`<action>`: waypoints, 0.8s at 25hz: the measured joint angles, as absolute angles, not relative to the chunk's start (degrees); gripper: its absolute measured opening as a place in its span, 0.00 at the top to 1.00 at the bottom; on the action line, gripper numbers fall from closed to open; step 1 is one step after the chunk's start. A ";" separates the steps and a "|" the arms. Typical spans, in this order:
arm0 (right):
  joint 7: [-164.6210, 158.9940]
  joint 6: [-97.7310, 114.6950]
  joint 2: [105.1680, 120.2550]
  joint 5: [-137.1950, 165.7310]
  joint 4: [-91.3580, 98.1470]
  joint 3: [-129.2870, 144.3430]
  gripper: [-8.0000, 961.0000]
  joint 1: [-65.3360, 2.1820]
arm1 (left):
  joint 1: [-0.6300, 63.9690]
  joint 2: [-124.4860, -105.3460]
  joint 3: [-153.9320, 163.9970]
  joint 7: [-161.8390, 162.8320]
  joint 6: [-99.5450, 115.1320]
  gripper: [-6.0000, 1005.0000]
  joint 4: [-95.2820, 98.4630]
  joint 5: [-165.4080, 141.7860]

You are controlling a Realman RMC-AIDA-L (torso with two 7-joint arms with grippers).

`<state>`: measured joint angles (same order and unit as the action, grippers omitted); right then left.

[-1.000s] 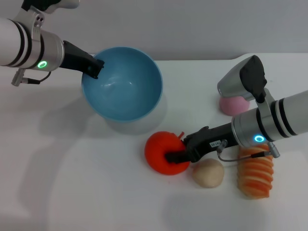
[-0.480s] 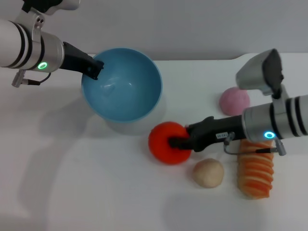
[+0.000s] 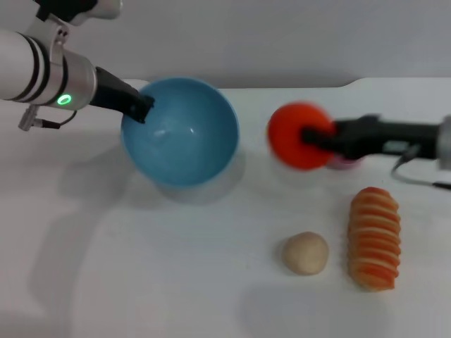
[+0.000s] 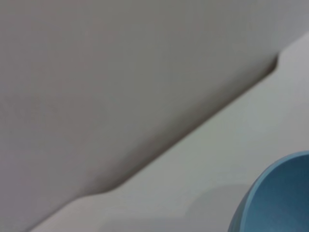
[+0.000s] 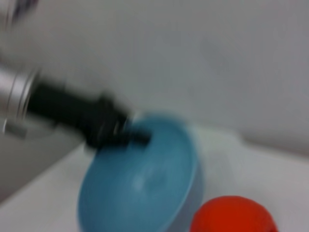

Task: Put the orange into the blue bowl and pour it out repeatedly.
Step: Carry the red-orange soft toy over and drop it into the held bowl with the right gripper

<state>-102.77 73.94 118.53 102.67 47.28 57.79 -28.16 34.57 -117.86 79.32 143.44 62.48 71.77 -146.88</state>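
One orange, gripped by right pincer, held above table's far edge, just right of blue bowl; left pincer clamps bowl's left rim.

The left arm is white and silver with 3 black bands, a lit green ring, a thin cable and a black left tool; the right tool is black too
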 joint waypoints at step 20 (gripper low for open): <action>-87.72 83.69 118.95 90.77 40.99 65.59 0.91 -31.51 | 38.13 -118.23 89.52 145.19 68.05 0.99 71.66 -143.94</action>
